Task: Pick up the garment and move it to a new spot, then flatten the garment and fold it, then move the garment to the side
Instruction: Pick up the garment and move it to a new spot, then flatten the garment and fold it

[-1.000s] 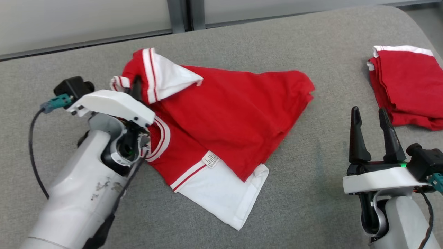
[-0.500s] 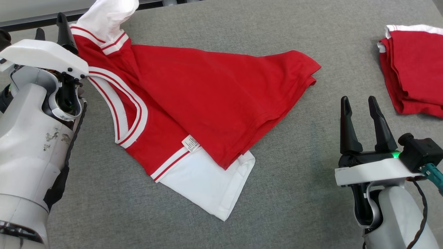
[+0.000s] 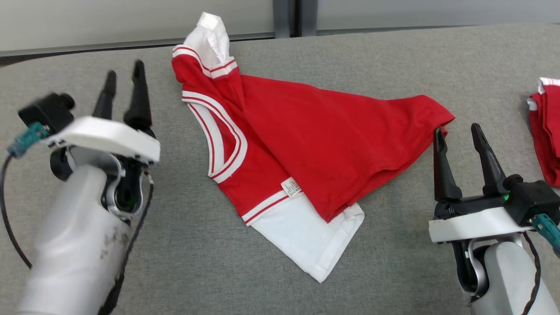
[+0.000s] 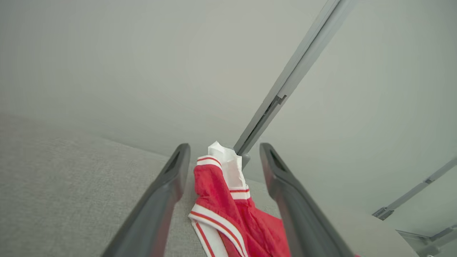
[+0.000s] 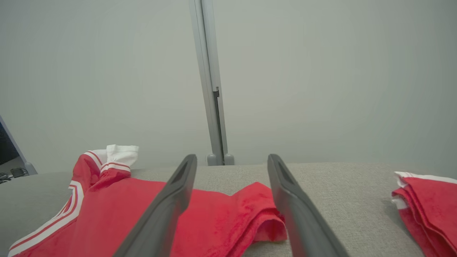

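Left gripper (image 3: 125, 69) has let go of the red T-shirt (image 3: 332, 131) since a second ago and now stands clear of it, off to its left; head camera has shifted too.

Nearest: left forearm (image 3: 74, 245) rises from the lower left corner, leaning right; fingers point away up the table, jaws parted, nothing between them. Right forearm (image 3: 512, 280) comes up from the lower right; right gripper (image 3: 456, 128) likewise spread and empty, its left fingertip just beside the shirt's right corner; contact cannot be told.

T-shirt lies crumpled on the grey padded table (image 3: 393, 271) between the two grippers; near white sleeve (image 3: 306, 236) flat; white label (image 3: 291, 187) just above it; striped neckline (image 3: 225, 144) toward the left; red body folded over toward the right.

Farther: other white sleeve (image 3: 212, 37) stands bunched up near the table's back edge; folded red garment (image 3: 547, 131) at the right edge, well apart from the shirt.

Behind: pale wall with a grey post (image 3: 288, 17).
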You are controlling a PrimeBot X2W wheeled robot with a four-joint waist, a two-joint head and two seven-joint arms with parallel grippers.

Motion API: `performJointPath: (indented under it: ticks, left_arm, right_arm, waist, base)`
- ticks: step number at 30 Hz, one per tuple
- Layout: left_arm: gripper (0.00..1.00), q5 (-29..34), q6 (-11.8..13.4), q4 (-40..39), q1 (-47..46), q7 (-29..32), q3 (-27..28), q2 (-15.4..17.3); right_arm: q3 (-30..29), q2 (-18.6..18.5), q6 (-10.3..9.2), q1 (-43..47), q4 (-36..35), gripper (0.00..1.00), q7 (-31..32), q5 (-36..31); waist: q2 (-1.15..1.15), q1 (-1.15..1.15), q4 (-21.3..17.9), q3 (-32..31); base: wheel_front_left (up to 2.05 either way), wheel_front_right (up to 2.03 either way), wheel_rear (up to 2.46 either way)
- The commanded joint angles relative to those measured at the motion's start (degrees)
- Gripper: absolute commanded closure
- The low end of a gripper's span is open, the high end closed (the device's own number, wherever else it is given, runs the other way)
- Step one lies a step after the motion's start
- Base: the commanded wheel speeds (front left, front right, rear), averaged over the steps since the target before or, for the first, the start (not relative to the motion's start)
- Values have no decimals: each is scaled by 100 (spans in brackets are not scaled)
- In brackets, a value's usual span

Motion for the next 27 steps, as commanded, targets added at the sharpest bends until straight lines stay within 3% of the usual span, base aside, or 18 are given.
performJointPath:
  ticks: [1, 10, 17, 22, 27]
  left_arm:
    - [0, 329, -118, -336, 347, 1, 110, 39]
    - [0, 2030, -39, -1977, 2320, 2, 693, -394]
    - [0, 2776, 7, -2556, 3190, 2, 1216, -867]
    - [0, 3135, -113, -2612, 3399, 1, 1361, -991]
    - [0, 3148, -197, -2522, 3307, 1, 1414, -1029]
  right_arm:
    - [-15, -95, 0, 99, -43, 0, -8, -54]
    - [179, -261, 0, 424, -84, 0, -7, -27]
    - [303, -295, 0, 629, -66, 0, -7, -28]
    - [850, -413, 0, 574, -34, 0, -7, -98]
    - [1824, -677, -1, 463, 419, 0, 40, 46]
  waist:
    - [0, 0, 329, -282]
    - [0, 0, 671, -605]
    - [0, 0, 706, -671]
    - [0, 0, 771, -616]
    - [0, 0, 882, -490]
  base:
    - [0, 0, 0]
    - [0, 0, 0]
    - [0, 0, 0]
    - [0, 0, 0]
    - [0, 0, 0]
